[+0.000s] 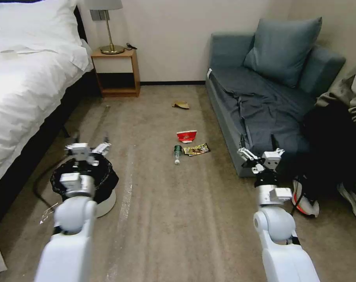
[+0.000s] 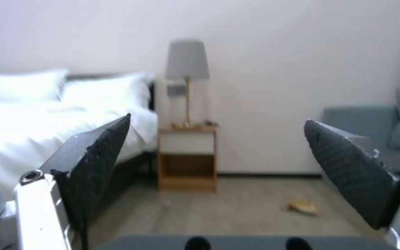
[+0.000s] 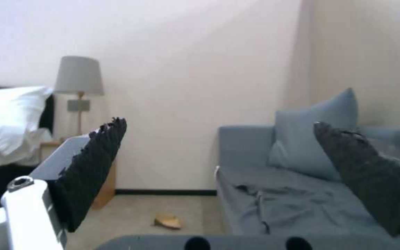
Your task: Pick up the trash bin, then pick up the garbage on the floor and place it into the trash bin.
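Nearest on the left, the low round white plastic trash bin (image 1: 105,203) with a crinkly black bag over its rim sits on the beige carpet (image 1: 178,219) just beside the white-sheeted bed (image 1: 25,98), and the left gripper (image 1: 88,150) hangs right over the bin's far rim with its jaws spread and nothing in them. Over on the right the right gripper (image 1: 261,154) hovers near the front corner of the blue-grey fabric sofa (image 1: 260,105), jaws released too, holding nothing. Four bits of garbage by my count: a small clear bottle with a green label (image 1: 177,153) touching or nearly touching a gold-brown snack wrapper (image 1: 196,149), a crushed red-and-white paper cup (image 1: 186,136) just beyond them, and farther off a crumpled tan paper (image 1: 180,105) on its own. All four sit mid-floor, closer to the sofa edge than to the bed. There's a wide open strip of carpet between the bin and the litter. At the far wall sits one wooden nightstand (image 1: 117,72) carrying a brass lamp (image 1: 110,27).
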